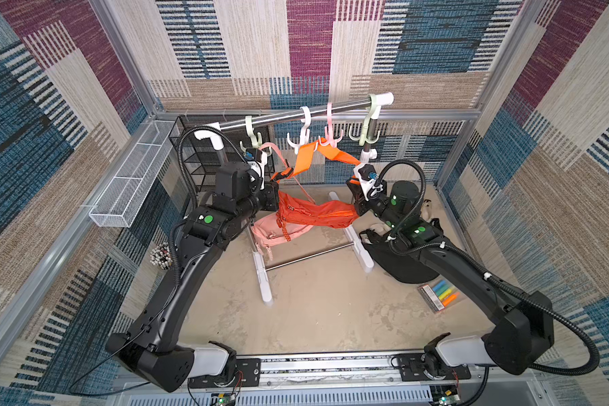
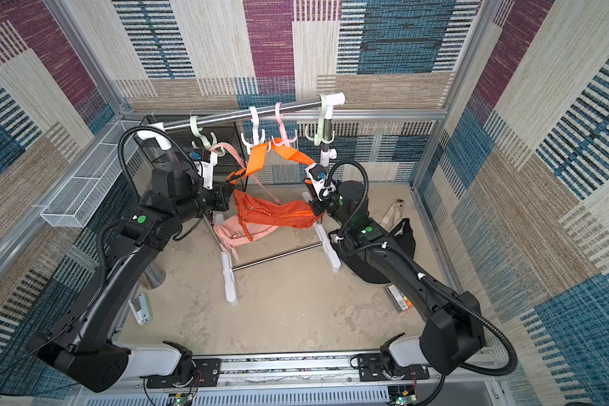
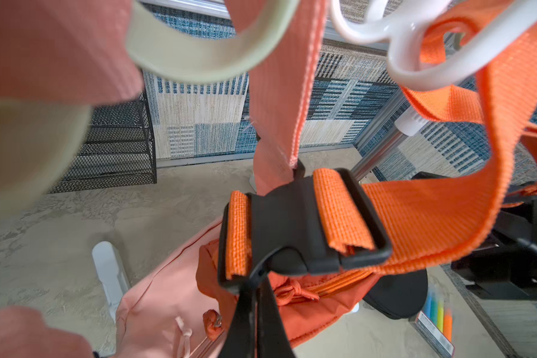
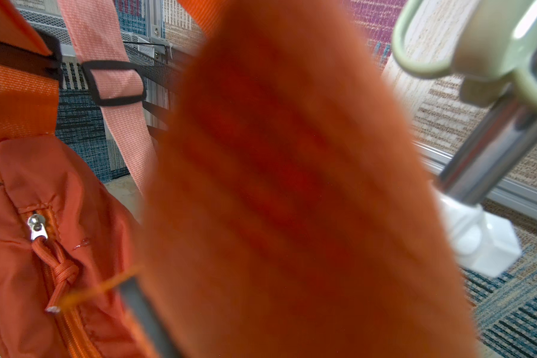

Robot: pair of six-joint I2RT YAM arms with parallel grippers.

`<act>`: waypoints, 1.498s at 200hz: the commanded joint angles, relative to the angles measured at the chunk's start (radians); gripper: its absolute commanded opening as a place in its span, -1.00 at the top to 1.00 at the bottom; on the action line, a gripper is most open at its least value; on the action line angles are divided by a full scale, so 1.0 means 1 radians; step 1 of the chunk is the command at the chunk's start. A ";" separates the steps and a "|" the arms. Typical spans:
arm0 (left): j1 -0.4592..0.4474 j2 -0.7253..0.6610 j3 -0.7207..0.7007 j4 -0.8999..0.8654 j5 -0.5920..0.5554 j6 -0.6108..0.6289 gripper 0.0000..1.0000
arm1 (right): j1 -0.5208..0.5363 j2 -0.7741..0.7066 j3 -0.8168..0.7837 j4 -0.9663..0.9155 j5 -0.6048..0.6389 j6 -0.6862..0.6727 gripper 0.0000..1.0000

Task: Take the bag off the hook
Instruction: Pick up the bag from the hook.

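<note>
The orange waist bag (image 1: 313, 214) hangs slung sideways, its strap (image 1: 305, 158) over the pink hook (image 1: 327, 139). The left gripper (image 3: 258, 288) pinches the black buckle (image 3: 292, 229). The right gripper (image 1: 357, 207) sits at the bag's end, and I can't tell how its jaws stand.

Orange webbing strap (image 4: 292, 186) blurred across right wrist view, pale green plastic hook (image 3: 22, 148) blurred and edge-cropped, black fabric bag (image 1: 394, 267) at three o'clock on beige tabletop (image 1: 313, 316), half hidden under right arm (image 1: 471, 277).
</note>
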State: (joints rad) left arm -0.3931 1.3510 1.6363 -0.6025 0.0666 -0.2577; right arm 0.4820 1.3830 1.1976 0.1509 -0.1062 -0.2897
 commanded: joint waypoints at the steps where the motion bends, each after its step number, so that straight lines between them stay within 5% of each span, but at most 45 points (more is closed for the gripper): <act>1: 0.002 -0.009 0.013 0.026 0.035 -0.017 1.00 | 0.000 -0.026 0.001 0.005 -0.010 -0.002 0.64; 299: 0.002 -0.008 0.101 0.045 0.131 -0.057 1.00 | 0.000 -0.189 0.012 0.061 -0.112 -0.006 0.64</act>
State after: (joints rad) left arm -0.3931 1.3304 1.7073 -0.5953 0.1730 -0.2699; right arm 0.4820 1.1927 1.1873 0.1932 -0.2008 -0.2928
